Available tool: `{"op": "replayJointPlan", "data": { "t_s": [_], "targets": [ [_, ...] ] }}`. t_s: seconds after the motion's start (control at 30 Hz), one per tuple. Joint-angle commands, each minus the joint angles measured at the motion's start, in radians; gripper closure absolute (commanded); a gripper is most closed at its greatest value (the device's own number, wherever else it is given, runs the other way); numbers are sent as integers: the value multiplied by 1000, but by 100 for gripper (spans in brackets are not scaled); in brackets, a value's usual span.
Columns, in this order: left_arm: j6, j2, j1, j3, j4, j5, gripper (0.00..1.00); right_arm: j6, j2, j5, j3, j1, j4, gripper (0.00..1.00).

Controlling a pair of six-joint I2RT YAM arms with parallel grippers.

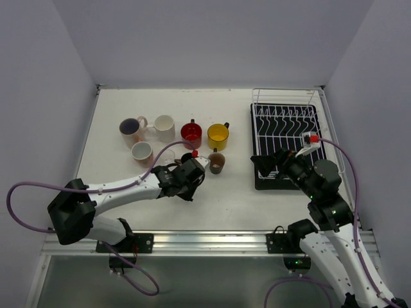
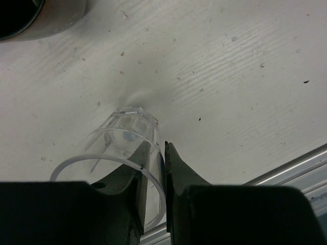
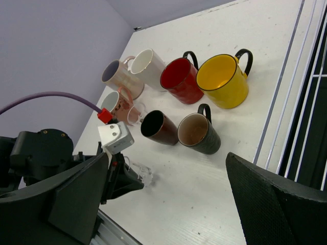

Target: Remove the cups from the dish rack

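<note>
My left gripper (image 2: 157, 153) is shut on the wall of a small clear glass (image 2: 127, 138), one finger inside and one outside. The glass is tilted, with its base at the table surface. The gripper also shows in the top view (image 1: 196, 179) and the glass in the right wrist view (image 3: 143, 173). On the table stand a yellow mug (image 1: 218, 135), a red mug (image 1: 191, 135), a white mug (image 1: 165, 127), a pale mug with purple inside (image 1: 131, 128), another pale mug (image 1: 142, 153), a brown mug (image 3: 159, 127) and a black mug (image 1: 216, 162). The white wire dish rack (image 1: 286, 122) holds no cups. My right gripper (image 1: 266, 163) is open and empty over the rack's near left corner.
A second clear glass (image 3: 135, 112) stands between the pale mug and the brown mug. The rack sits on a black tray (image 1: 257, 183) at the right. A metal rail (image 1: 205, 240) runs along the table's near edge, in front of the held glass.
</note>
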Motion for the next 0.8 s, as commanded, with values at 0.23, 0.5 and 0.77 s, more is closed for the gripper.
{"op": "replayJointPlan", "data": {
  "t_s": [0.23,0.5,0.77],
  "targets": [
    [20,28,-12,8,54,-117,68,-41,20,18,71,0,-15,1],
    [41,-2,-12,11,62,-124,53,-36,36,20,105,0,-32,1],
    [96,-203,-12,197,65,-174,17,-44,28,30,166,0,-49,1]
  ]
}}
